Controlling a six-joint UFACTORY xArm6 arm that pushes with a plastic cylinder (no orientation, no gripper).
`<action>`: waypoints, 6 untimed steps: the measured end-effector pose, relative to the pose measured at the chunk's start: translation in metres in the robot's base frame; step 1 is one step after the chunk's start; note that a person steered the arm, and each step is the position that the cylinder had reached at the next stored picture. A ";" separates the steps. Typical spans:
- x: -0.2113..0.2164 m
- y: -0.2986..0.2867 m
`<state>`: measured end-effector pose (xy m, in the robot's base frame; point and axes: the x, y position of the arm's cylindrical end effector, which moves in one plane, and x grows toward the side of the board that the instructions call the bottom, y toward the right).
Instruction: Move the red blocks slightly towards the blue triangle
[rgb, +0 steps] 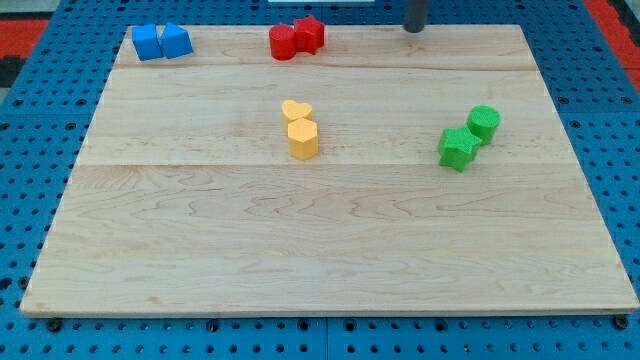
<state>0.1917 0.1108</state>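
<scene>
Two red blocks touch each other at the view's top centre: a round one (283, 43) on the left and a star-shaped one (310, 34) on the right. Two blue blocks sit together at the view's top left: a cube-like one (147, 42) and a triangle-like one (176, 40). My tip (412, 28) is at the view's top edge, to the right of the red blocks and apart from them by about a hand's width of board.
Two yellow blocks, a heart (296, 110) and a hexagon (303, 138), stand touching at the centre. A green cylinder (484, 123) and a green star (457, 148) touch at the view's right. The wooden board (320, 250) lies on a blue pegboard surface.
</scene>
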 end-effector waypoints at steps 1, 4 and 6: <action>0.001 -0.055; 0.002 -0.155; 0.002 -0.156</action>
